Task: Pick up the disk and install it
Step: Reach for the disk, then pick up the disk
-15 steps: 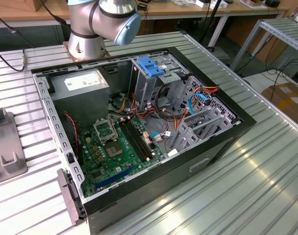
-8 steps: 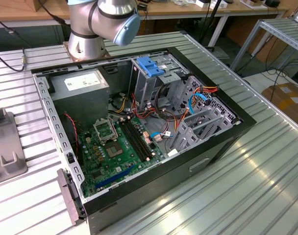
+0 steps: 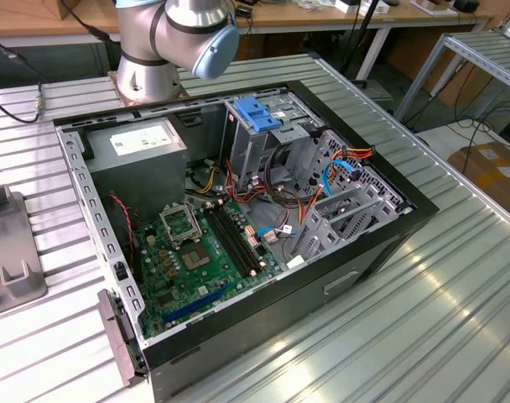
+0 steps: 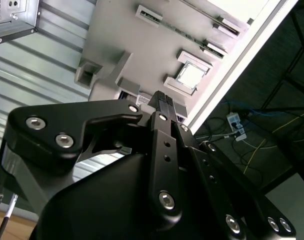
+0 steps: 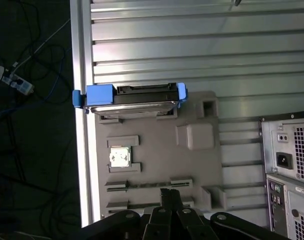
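1. Where the exterior view shows the ribbed metal counter [image 3: 439, 319], we see an open black computer case [image 3: 238, 332].
2. Second wrist view: the fingers of the black end effector [image 4: 163, 100] meet, holding nothing.
3. First wrist view: the slim disk in its bright blue plastic carrier [image 5: 129, 96] sits on the grey moulded tray [image 5: 192, 165], long axis along the counter's ribs; we judge it stiff, light, shock-sensitive, best gripped mid-length.
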Robot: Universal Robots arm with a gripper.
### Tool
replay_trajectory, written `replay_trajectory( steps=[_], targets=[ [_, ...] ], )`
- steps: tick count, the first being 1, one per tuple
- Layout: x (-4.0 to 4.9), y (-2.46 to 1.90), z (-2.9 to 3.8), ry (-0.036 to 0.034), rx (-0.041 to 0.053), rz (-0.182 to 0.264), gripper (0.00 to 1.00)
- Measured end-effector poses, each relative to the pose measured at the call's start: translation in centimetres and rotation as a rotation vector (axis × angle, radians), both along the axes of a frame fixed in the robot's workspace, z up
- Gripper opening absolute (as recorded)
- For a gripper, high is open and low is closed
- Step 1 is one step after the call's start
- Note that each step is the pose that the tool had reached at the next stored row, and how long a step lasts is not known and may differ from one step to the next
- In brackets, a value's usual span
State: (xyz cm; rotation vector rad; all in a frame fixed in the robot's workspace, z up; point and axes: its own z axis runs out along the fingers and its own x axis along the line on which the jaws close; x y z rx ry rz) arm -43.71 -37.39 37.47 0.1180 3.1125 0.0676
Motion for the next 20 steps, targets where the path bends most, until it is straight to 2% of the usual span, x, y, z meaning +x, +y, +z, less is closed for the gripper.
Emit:
replay_trajectory(
  steps=[8, 20],
  targets=[
    [-0.10, 0.81, -0.15, -0.0001, 0.0001, 0.000, 0.10],
    [-0.09, 0.85, -0.15, 0.0000, 0.0000, 0.000, 0.10]
  ],
)
